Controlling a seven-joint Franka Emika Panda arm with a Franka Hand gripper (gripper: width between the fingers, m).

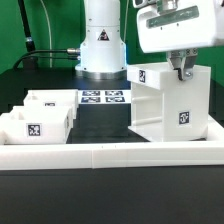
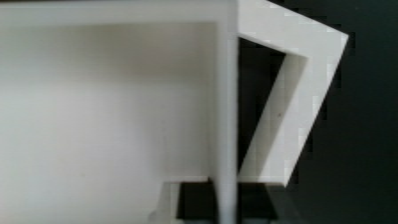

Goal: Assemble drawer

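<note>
The drawer's white boxy casing (image 1: 160,108) stands upright on the exterior view's right, just behind the low front wall, with tags on its top and its front face. My gripper (image 1: 183,72) comes down from above and is shut on the thin top edge of one casing wall. In the wrist view that wall runs edge-on as a narrow white strip (image 2: 228,110) between my dark fingers (image 2: 199,200), and the casing's broad white face (image 2: 107,110) lies to one side. Two small white trays (image 1: 35,127) (image 1: 50,101) sit on the exterior view's left, apart from the casing.
The marker board (image 1: 103,97) lies flat in front of the robot base (image 1: 102,45), between the trays and the casing. A long low white border wall (image 1: 110,156) runs along the table's front edge.
</note>
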